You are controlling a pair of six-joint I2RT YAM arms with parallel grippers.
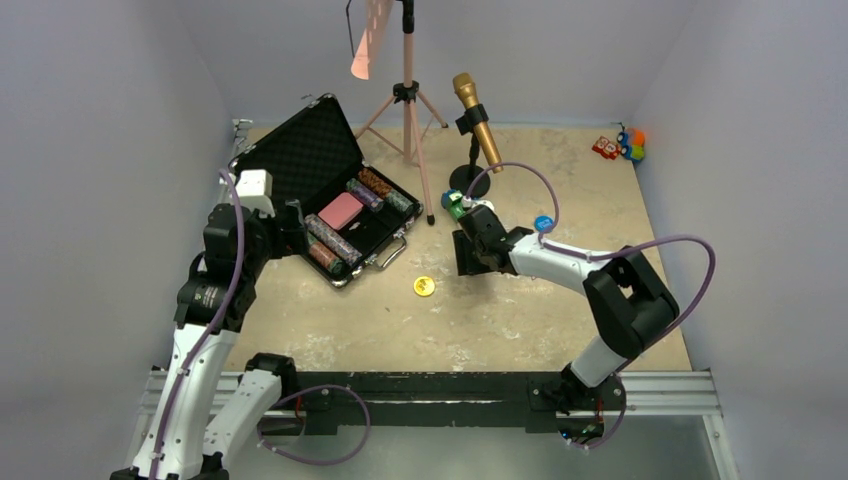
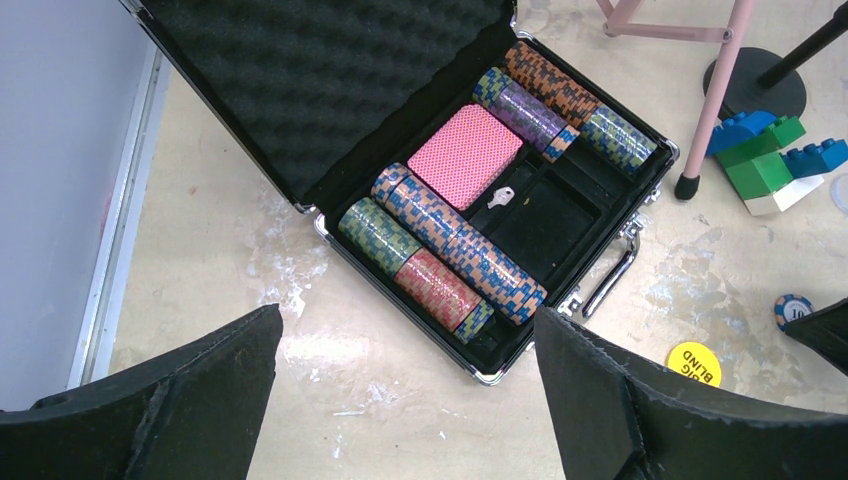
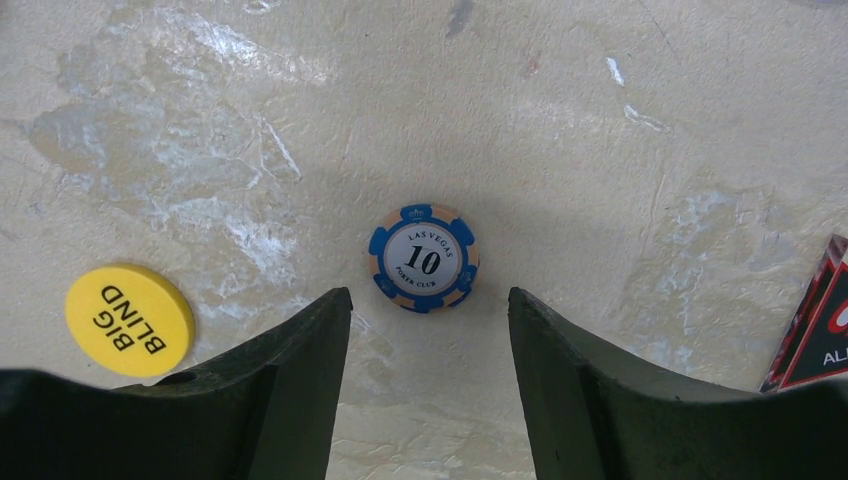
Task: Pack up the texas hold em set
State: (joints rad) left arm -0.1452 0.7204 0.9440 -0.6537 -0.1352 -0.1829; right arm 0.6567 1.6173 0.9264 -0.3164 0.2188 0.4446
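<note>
Left gripper (image 2: 408, 338) fingers fill the bottom corners of its wrist view, jaws spread wide and holding nothing, poised over the table just short of the briefcase (image 2: 330, 90). That case lies open, its foam-lined lid tilted back. Inside it, chip stacks (image 2: 455, 250) lie in rows along the near and far sides, the pink card deck (image 2: 465, 157) sits between them, and a small silver key (image 2: 500, 197) rests just beside the deck. Off the handle (image 2: 612, 270) side of the case, the yellow button (image 3: 129, 320) marked BIG BLIND lies flat on the table. Farther from the case on that same side lies a single blue chip (image 3: 423, 258) marked 10. The right gripper (image 3: 428, 300) hangs over it, jaws parted, the chip at the mouth of the gap and gripped by neither finger. Farthest from the case, a triangular button (image 3: 815, 330) peeks in at the frame edge.
</note>
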